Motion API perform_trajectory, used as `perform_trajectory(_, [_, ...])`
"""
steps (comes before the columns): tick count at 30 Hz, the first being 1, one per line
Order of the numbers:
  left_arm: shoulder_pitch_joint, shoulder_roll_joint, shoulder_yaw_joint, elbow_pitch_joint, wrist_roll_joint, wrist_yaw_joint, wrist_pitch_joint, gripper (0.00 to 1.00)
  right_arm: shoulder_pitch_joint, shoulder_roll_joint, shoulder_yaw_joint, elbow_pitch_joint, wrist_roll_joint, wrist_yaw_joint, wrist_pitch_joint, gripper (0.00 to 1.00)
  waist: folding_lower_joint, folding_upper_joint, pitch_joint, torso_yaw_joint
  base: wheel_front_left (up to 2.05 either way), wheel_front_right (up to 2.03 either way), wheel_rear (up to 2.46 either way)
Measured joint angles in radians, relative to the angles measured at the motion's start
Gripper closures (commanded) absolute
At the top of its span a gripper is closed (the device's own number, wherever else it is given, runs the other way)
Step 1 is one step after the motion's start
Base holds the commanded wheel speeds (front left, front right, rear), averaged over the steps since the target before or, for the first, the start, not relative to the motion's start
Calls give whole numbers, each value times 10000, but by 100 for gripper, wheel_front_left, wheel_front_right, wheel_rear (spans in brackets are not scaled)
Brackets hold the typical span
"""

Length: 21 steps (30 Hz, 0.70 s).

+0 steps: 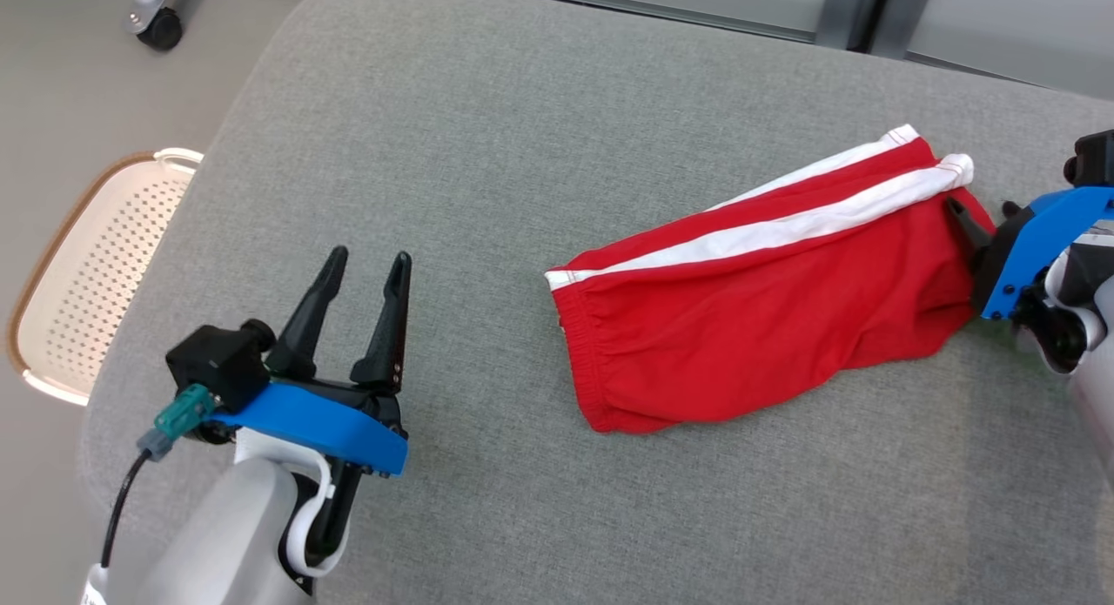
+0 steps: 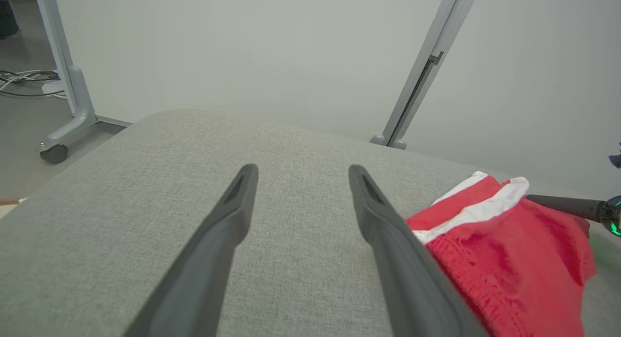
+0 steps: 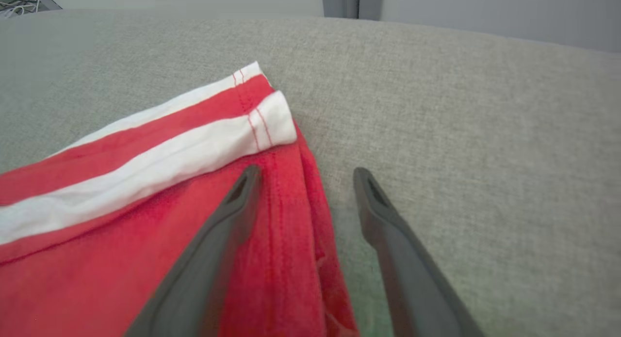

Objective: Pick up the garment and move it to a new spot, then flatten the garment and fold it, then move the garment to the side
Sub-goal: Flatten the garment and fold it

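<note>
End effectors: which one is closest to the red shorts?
The right end effector: its open fingers straddle the edge of the red shorts. The left end effector hovers apart over bare grey cushion.

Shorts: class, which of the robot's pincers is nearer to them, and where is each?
Right. The right pincer is open at the shorts' hem end, one finger over the cloth. The left pincer is open over the bare cushion, apart from the waistband end.
</note>
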Motion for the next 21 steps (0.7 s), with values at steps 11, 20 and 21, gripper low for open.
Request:
perform_trajectory(11, [214,-932,744,606,654,-374,-2,0,-539,46,675,270,205,-17,2514,0,0,0,7,371,0,0,0])
perform_trajectory(20, [221,-1216,679,779,807,-430,0,0,-896,0,738,397,570,-4,2859,100,2,4,106,550,0,0,0])
perform_trajectory(21, [235,-1216,665,807,807,-430,0,0,-891,6,736,382,594,-4,2826,100,2,5,58,541,0,0,0])
